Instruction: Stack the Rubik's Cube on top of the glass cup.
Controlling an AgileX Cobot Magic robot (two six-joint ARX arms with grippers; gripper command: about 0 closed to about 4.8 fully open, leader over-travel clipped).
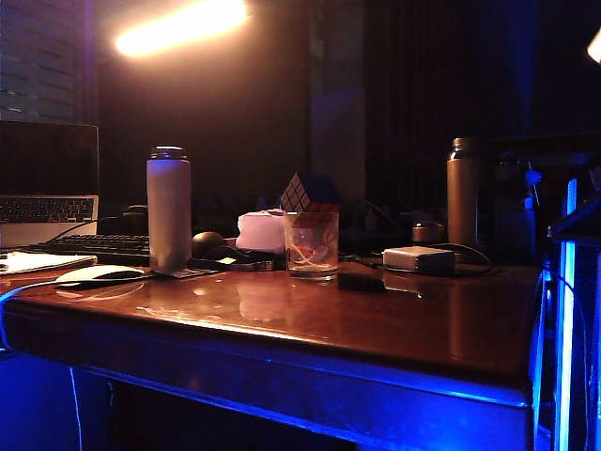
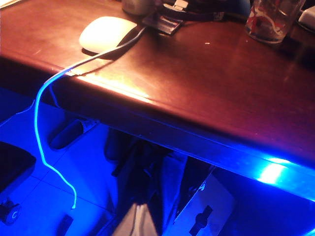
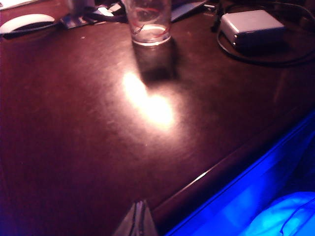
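My worktop point(image 1: 394, 319) is a dark, glossy wooden slab lit blue along its front edge. On it, from the exterior view, a tall white bottle point(image 1: 169, 211) stands upright left of centre and a bronze bottle point(image 1: 462, 193) stands upright far to the right. A white mouse point(image 2: 106, 33) lies near the left front corner, its cable running off the edge, and a grey power adapter point(image 3: 252, 27) sits to the right of the glass.

The glass cup point(image 1: 311, 244) stands upright near the middle, mouth up, its axis vertical. The Rubik's Cube point(image 1: 306, 193) rests on its rim, tilted, with one corner pointing up rather than a flat face.

My right tool point(image 3: 139, 219) sits low over the near edge, well apart from the cup, its fingers nearly closed. My left tool is visible only in the left wrist view.
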